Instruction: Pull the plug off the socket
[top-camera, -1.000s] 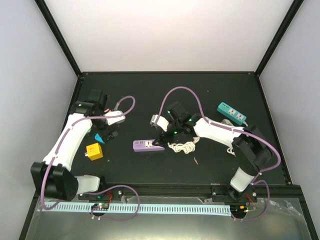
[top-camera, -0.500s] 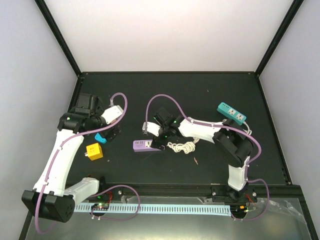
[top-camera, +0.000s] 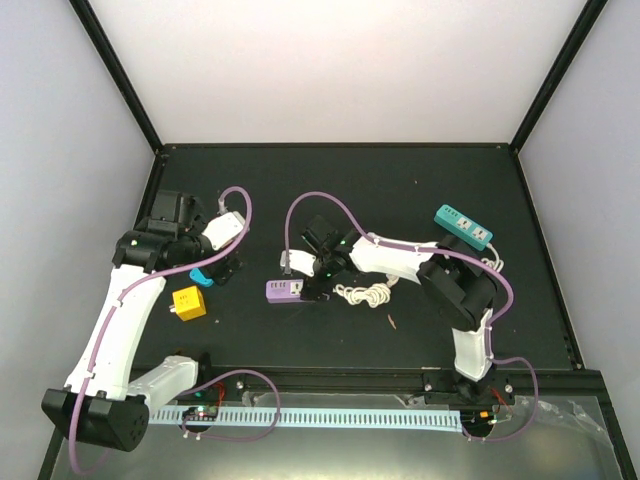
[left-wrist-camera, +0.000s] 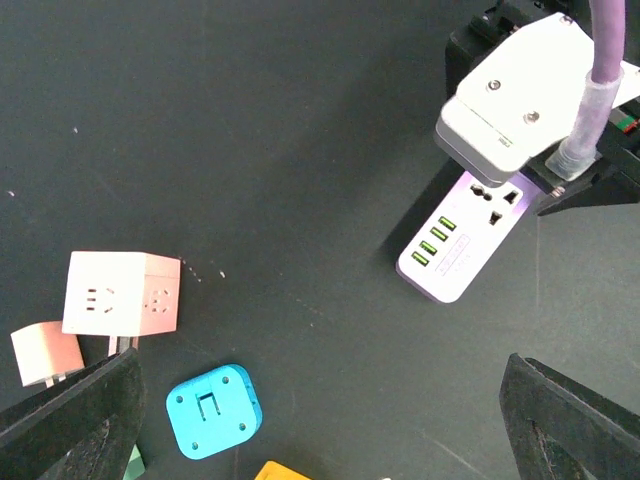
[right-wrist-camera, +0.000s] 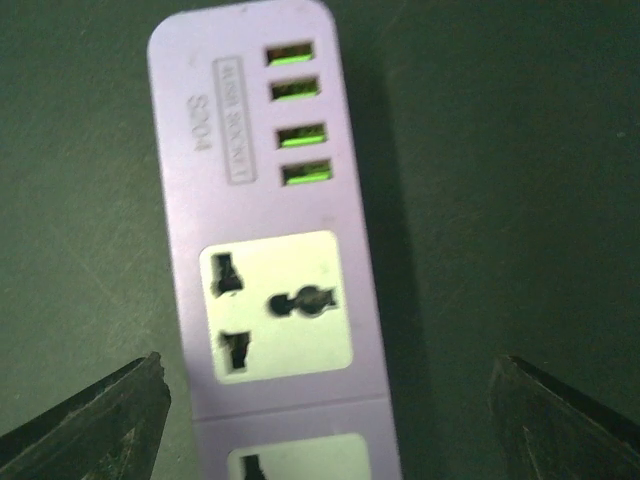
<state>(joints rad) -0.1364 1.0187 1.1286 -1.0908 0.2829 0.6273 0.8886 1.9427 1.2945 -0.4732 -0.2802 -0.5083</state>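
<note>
Right hand (right-wrist-camera: 320, 420) moved left, jaws apart over purple strip (right-wrist-camera: 265, 250).

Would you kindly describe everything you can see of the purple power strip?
The purple power strip is a lilac, plastic-looking bar with rounded corners, lying flat on the black table. Near one end sit four green USB ports in a row beside a printed label, then an empty white universal socket. The right gripper hangs over it, its jaws wide open.
</note>
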